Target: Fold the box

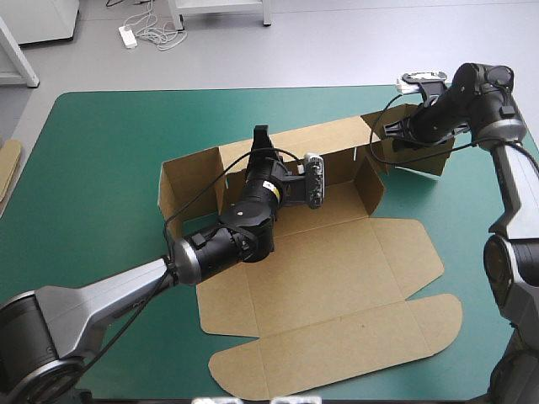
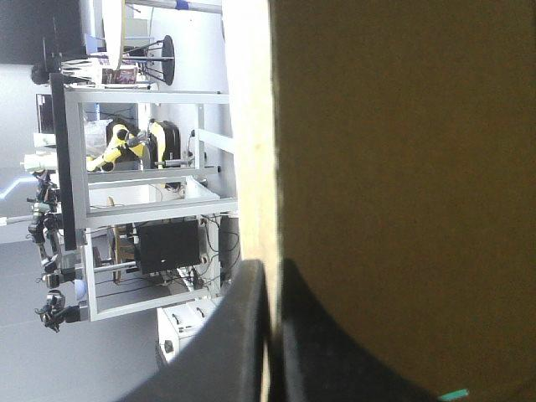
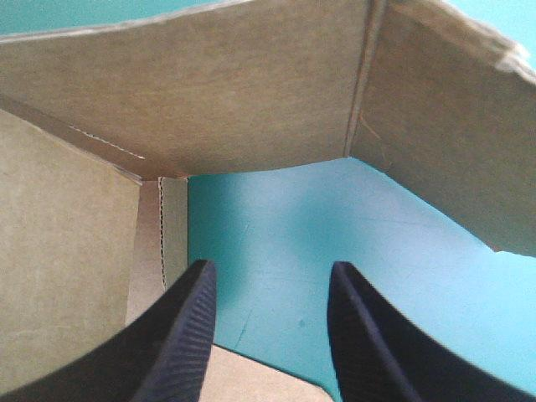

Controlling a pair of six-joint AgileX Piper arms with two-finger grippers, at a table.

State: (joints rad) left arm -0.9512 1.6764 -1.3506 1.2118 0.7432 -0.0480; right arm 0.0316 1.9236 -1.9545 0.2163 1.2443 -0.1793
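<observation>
The box looks half-done: left fingers clamp its raised back wall; right fingers gape, untucked end flap ahead.

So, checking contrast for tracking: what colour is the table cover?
The cover is teal-green, clearest in the high view.

No txt, nos., brands or signs were legible in any view. The box was plain brown board on every face shown. A yellow label sat on the left arm near its wrist, by the box's far wall; it was too small to read.
</observation>
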